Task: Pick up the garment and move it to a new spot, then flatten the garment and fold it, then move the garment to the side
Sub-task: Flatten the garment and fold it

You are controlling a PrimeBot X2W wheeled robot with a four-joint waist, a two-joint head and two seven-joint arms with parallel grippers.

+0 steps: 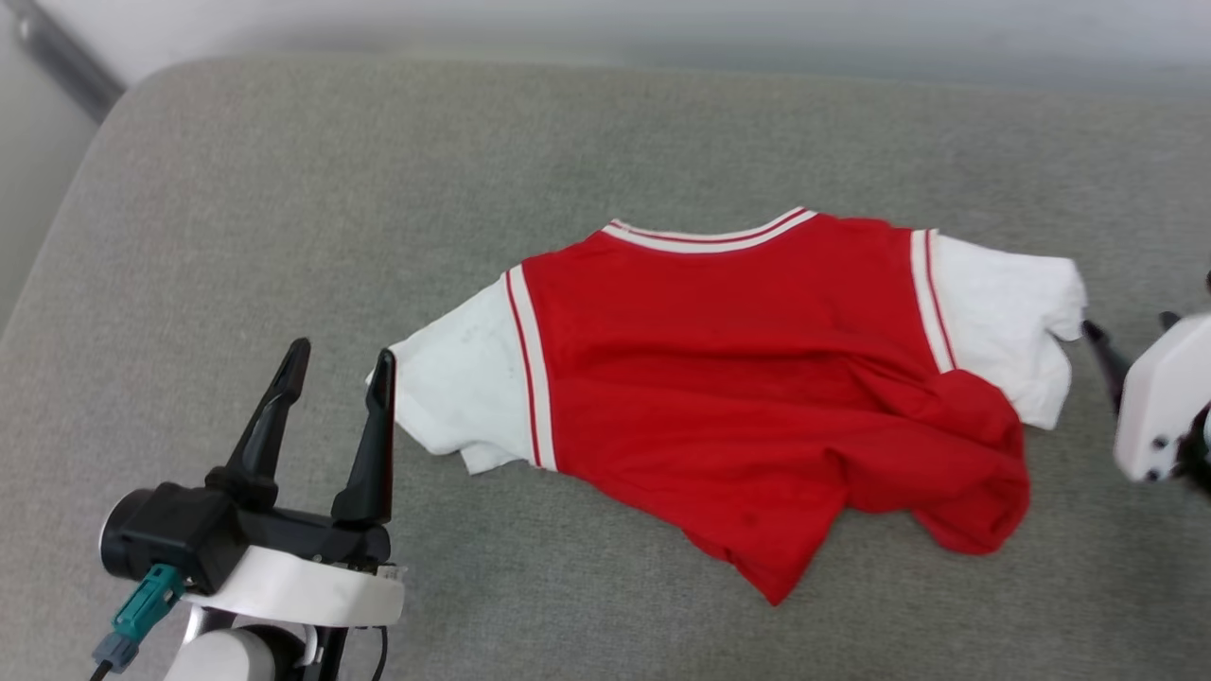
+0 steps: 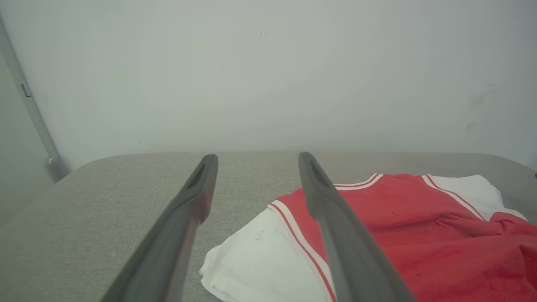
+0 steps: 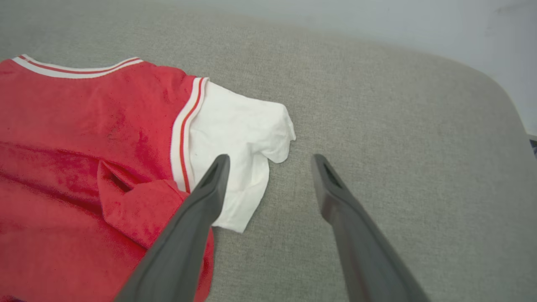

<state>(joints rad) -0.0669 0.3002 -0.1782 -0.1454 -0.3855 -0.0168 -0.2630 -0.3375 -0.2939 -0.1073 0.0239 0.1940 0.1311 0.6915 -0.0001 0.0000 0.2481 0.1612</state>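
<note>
A wide tabletop covered in grey-beige woven fabric, with softly rounded corners, stretches across the room. Behind it stands a plain, pale grey-white wall, evenly and softly lit, with a few faint scuff marks toward one side. At the left, a narrow grey metal strip runs up the wall, slightly slanted.

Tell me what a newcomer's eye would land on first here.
A bright red garment with white sleeves lies spread on the grey padded surface, its near right corner bunched up. The left gripper and the right gripper stand open, one beside each sleeve, holding nothing.
</note>
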